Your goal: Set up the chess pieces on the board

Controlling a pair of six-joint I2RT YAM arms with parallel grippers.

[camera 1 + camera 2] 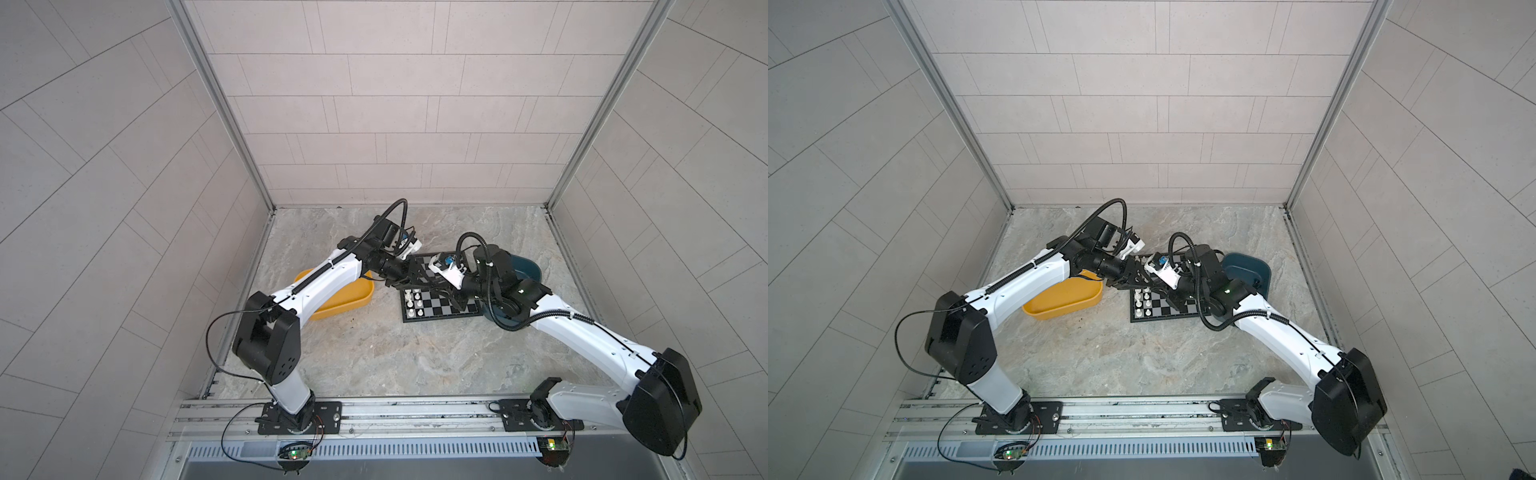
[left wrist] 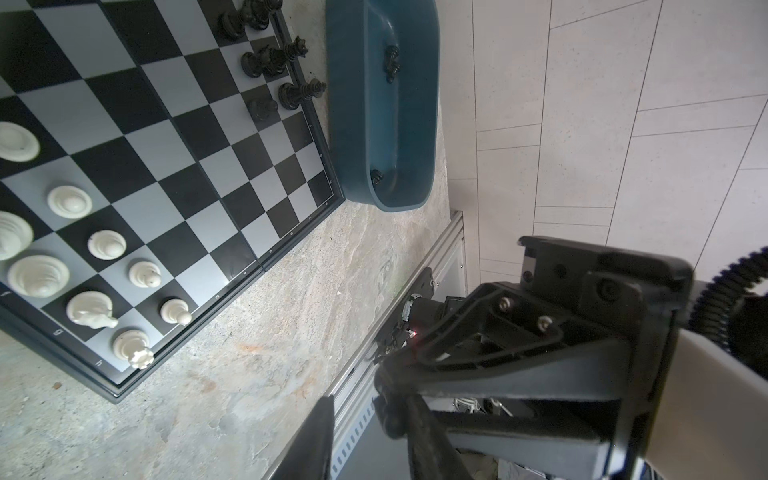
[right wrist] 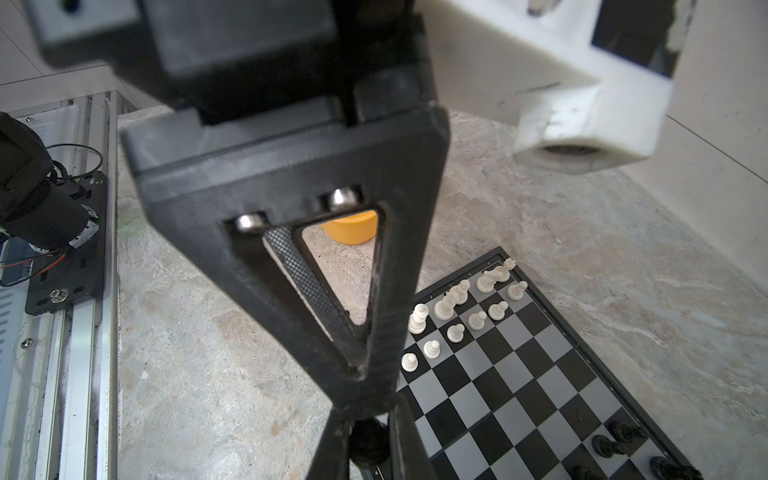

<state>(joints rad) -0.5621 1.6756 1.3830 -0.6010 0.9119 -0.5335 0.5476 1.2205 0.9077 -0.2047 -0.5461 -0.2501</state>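
We see the right gripper (image 3: 369,432) clenched on a black piece (image 3: 368,442), a dark rounded shape pinched between its two fingers and held in the air over the board (image 2: 166,124). The left gripper (image 2: 369,400) meets it tip to tip from the opposite side. Its jaws stand a little apart around that piece, and we cannot tell whether they touch it.

Below both tools, the board lies flat on the desk (image 1: 374,357), midway between the desk's left and right edges and nearer its far edge. White pieces (image 2: 107,244) stand upright in two rows along the board edge that faces the desk's left edge. Black pieces (image 2: 270,62) stand along the opposite board edge and fill only part of it, while the squares between the two sets are bare.

Just beside that black-side edge sits a teal tray (image 2: 357,124), with a few loose black men (image 2: 390,62) lying inside. A yellow tray (image 1: 332,309) sits near the board's white side, partly under the left arm, so we cannot make out what it contains.
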